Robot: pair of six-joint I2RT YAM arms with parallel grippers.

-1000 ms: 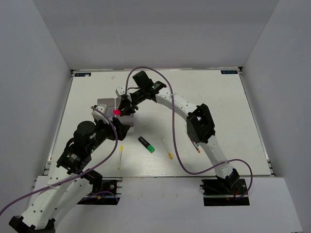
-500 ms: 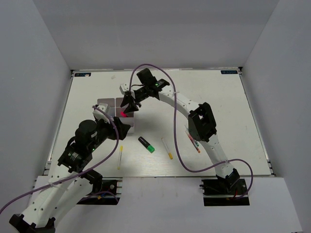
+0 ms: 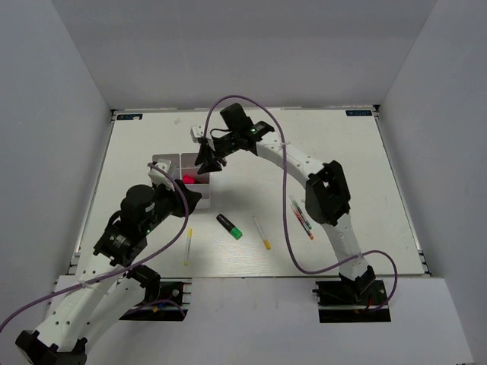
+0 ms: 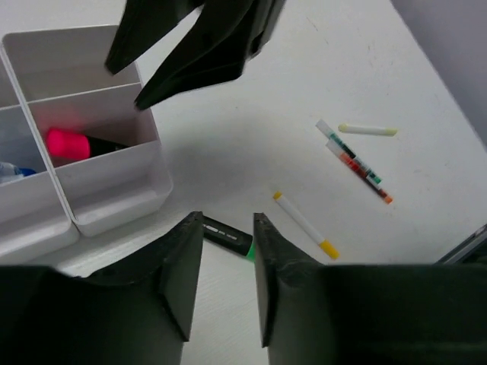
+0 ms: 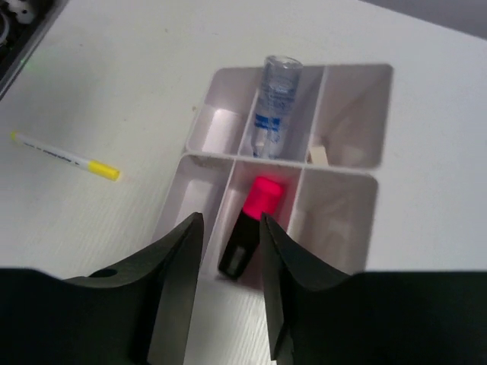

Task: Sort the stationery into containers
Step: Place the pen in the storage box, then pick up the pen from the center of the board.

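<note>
The containers [image 3: 163, 163] are white divided boxes left of centre. A black highlighter with a pink end [image 5: 251, 219] lies in a middle compartment, and a white-blue marker [image 5: 274, 103] lies in the box beyond. My right gripper [image 5: 230, 219] hovers open just above the pink highlighter and does not hold it. My left gripper [image 4: 227, 220] sits near the containers' [image 4: 114, 205] front corner, its jaws narrowly open on nothing. A green-ended highlighter [image 4: 228, 237] lies just past its fingertips.
Loose on the table lie a white pen with a yellow end [image 3: 262, 233], a thin yellow pen [image 3: 188, 245] and red pens [image 3: 300, 217]. A small beige eraser [image 5: 319, 156] sits in a far compartment. White walls enclose the table on three sides.
My right gripper has let go of the pink highlighter into the container and drawn up and away from it. My left gripper's jaws have narrowed.
</note>
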